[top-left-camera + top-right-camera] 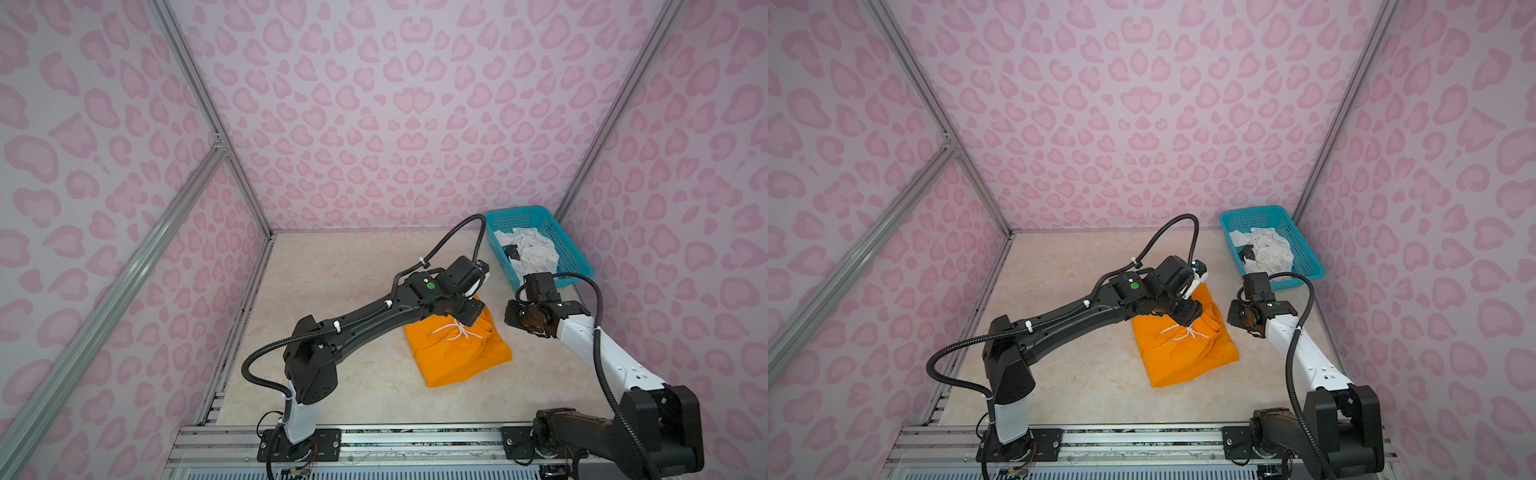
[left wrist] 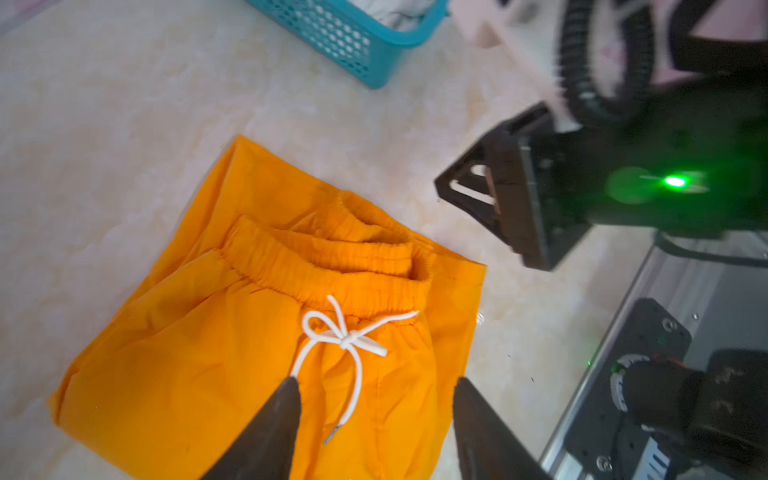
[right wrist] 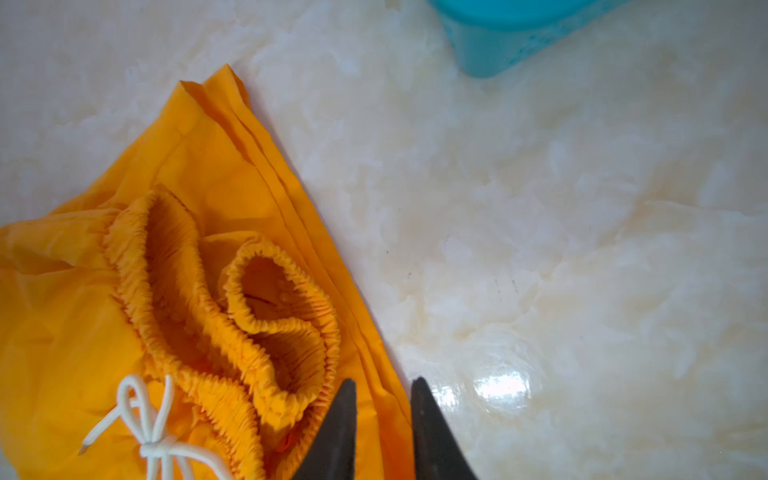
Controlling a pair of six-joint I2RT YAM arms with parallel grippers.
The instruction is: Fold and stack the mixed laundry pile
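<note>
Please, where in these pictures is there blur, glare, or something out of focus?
Left wrist view: the right arm is blurred and its green light flares; the orange shorts are sharp. Right wrist view: a bright glare patch lies on the table near the jaws, and the teal basket is out of focus. Both top views: even, soft light, no strong glare.
</note>
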